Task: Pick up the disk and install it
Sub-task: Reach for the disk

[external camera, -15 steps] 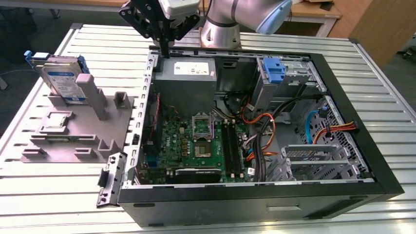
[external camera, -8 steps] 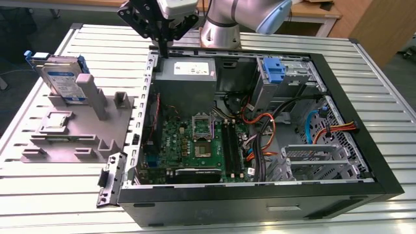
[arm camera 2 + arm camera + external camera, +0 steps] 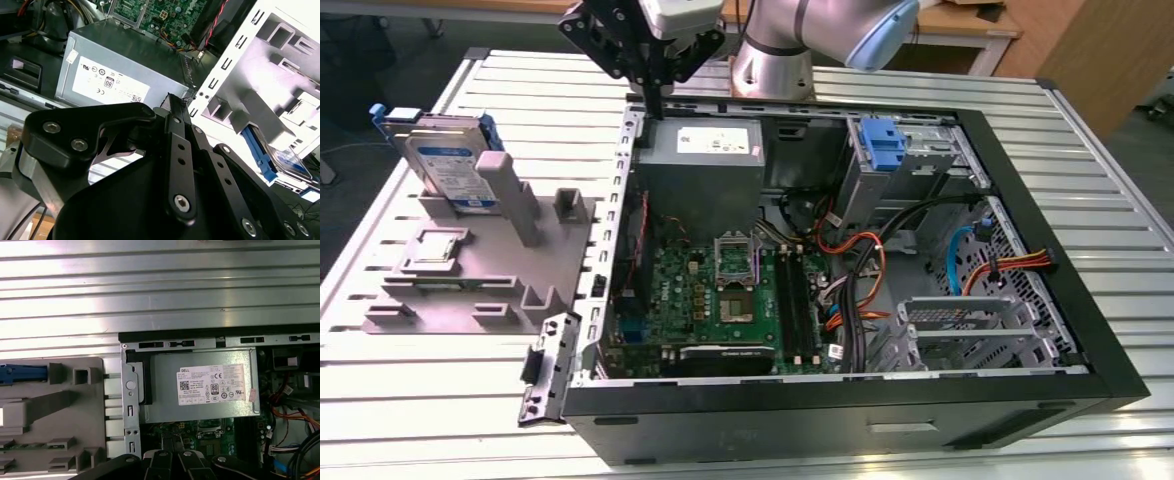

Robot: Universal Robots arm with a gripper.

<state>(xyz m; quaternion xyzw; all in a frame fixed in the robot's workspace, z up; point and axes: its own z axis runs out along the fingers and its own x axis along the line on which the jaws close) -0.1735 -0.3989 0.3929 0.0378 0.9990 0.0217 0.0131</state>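
Standing in one holder, one disk, one gripper apart

Your open computer case on a slatted table, power-supply box in its corner, motherboard inside, grey fixture beside it

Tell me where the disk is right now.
In the exterior view the disk stands upright in the grey fixture at that view's left, outside the open computer case, apart from the gripper.
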